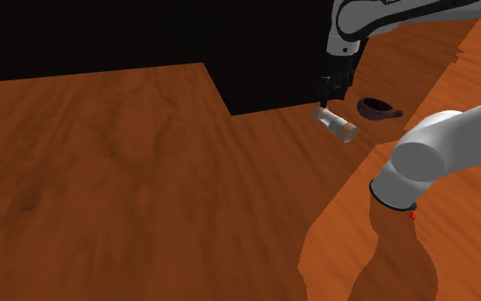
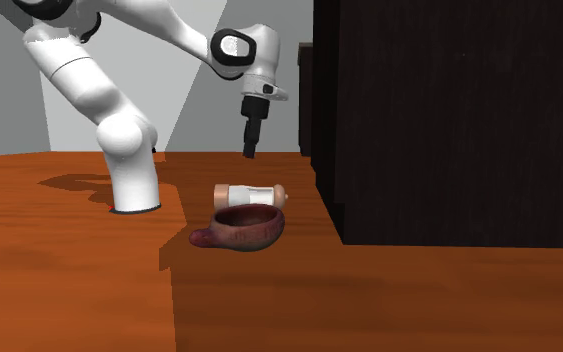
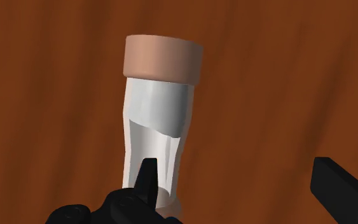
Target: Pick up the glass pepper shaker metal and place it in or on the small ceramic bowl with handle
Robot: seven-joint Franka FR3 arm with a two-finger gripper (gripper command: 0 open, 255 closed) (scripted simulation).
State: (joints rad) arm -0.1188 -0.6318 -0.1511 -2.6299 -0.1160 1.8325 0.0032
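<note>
The black gripper (image 2: 252, 150) points straight down, its two fingers (image 3: 147, 181) standing well apart and holding nothing. It hangs above the wooden bench (image 2: 389, 300), with open air between its tips and anything below.

Directly beneath lies the pepper shaker (image 2: 251, 194), on its side on the bench. It has a clear, pale body and a copper-pink cap at each end. In the wrist view it lies lengthwise away from the camera. One finger overlaps its body near the closer end. The other finger stands far off to the side over bare wood, so the shaker sits beneath one finger and not under the middle of the gap. Nothing touches it.

Just beside the shaker sits the small bowl (image 2: 241, 230), dark purplish-brown, upright and empty, with a stubby handle pointing to the second exterior view's left. In that view the bowl is in front of the shaker and partly covers its lower edge; whether they touch I cannot tell.

The white arm (image 2: 129, 140) rises from the bench at that view's left and bends over to the gripper. A tall dark cabinet (image 2: 449, 120) stands at the right, close to shaker and bowl.
</note>
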